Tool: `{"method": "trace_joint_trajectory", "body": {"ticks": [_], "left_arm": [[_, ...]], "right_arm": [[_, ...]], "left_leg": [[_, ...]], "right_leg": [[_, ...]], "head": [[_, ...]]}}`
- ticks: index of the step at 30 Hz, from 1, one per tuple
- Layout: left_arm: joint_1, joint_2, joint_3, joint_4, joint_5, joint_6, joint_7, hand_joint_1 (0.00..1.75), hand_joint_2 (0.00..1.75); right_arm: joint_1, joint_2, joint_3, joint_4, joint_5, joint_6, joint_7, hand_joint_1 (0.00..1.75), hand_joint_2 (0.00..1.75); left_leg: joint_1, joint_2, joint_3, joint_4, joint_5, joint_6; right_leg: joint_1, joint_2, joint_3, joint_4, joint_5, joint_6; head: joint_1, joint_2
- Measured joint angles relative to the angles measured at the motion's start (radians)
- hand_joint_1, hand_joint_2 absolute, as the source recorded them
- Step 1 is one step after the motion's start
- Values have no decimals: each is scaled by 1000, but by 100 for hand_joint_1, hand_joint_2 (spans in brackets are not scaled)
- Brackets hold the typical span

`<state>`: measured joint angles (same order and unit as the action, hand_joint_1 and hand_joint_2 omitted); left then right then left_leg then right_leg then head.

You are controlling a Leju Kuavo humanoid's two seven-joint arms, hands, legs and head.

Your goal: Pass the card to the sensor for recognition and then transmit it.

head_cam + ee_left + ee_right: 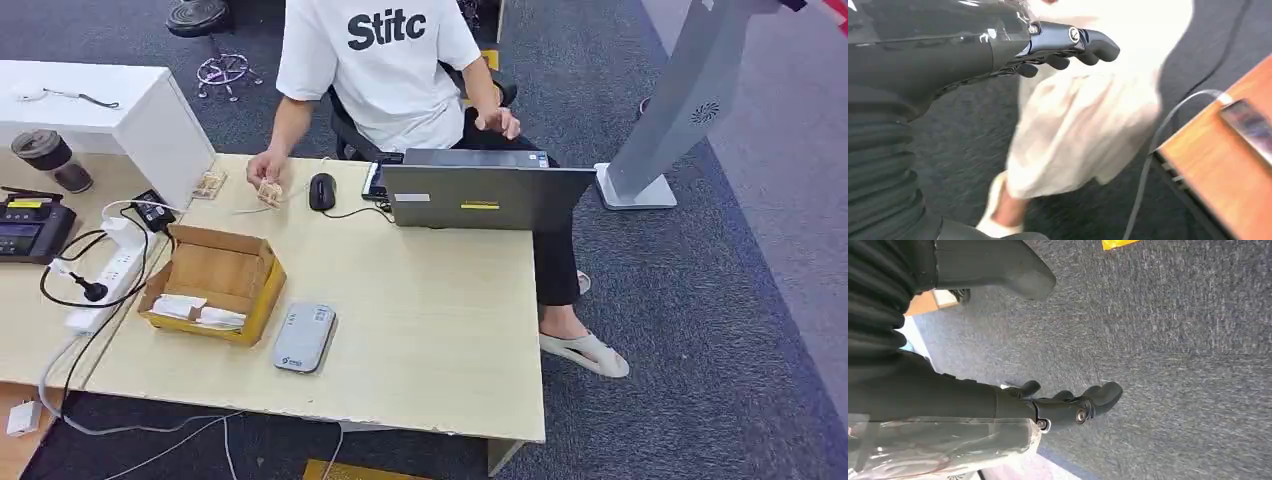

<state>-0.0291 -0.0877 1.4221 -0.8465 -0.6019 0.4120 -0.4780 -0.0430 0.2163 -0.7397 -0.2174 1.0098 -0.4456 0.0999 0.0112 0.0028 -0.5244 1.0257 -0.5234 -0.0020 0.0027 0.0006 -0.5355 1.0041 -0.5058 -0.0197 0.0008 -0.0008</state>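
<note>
Clearly, step in hand: the task looks not yet begun; neither hand holds anything, and both hang away from the table.
Head view, cards: white flat pieces [196, 312] lie in the open cardboard box [258, 305] at the near left of the table [430, 300]; I judge these are the cards, but they are too small to be sure.
Head view, sensor: a grey flat device [304, 338] lies just right of the box, near the front edge; probably this is the reader.
Head view, surface: a pale wooden table with a laptop [485, 196] and a mouse [321, 191] at the far side, a power strip [110, 275] with cables at the left.
Head view, room: dark grey carpet; a person in a white shirt [380, 60] sits behind the table; a grey stand [680, 110] is at the far right.
Left wrist view: the left hand [1068, 47] has its fingers loosely curled and apart, holding nothing; a blurred light cloth is behind it.
Right wrist view: the right hand [1068, 405] is the same, a little curled, empty, above the carpet.
Next move: one hand must rise to the box and pinch one thin card at its edge, which needs care.
</note>
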Motion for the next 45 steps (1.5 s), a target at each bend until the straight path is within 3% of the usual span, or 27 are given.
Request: {"method": "trace_joint_trajectory", "body": {"ticks": [9,14,21,27,32,38,45], "left_arm": [[-12,63,0,10,44,6,-124,0,175],[-12,74,-4,-5,65,-42,-181,0,175],[-12,73,-18,-53,71,-66,-190,0,175],[-1,70,-51,-128,26,-187,-216,0,175],[17,24,-102,-260,18,-270,-223,0,175],[58,-83,-248,-552,23,-283,-186,0,175],[87,-132,-330,-690,41,-284,-174,0,175]], "right_arm": [[-1,0,-2,0,8,2,-10,0,175],[-2,0,-8,0,17,6,-19,0,175],[-2,0,-12,0,18,12,-20,0,175],[-3,0,-17,0,34,26,-19,0,175],[-4,0,-27,0,38,34,-20,0,175],[-7,0,-40,0,54,35,-4,0,175],[-8,2,-44,0,54,35,-2,0,175]], "left_leg": [[0,0,0,0,0,0],[0,0,0,0,0,0],[0,0,0,0,0,0],[0,0,0,0,0,0],[0,0,0,0,0,0],[0,0,0,1,0,0],[0,0,0,1,0,0]], "right_leg": [[0,0,0,0,0,0],[0,0,0,0,0,0],[0,0,0,0,0,0],[0,0,0,0,0,0],[0,0,0,0,0,0],[-1,0,0,0,0,1],[-1,0,0,0,0,1]], "head": [[0,0],[0,0],[0,0],[0,0],[2,0],[1,0],[0,0]]}}
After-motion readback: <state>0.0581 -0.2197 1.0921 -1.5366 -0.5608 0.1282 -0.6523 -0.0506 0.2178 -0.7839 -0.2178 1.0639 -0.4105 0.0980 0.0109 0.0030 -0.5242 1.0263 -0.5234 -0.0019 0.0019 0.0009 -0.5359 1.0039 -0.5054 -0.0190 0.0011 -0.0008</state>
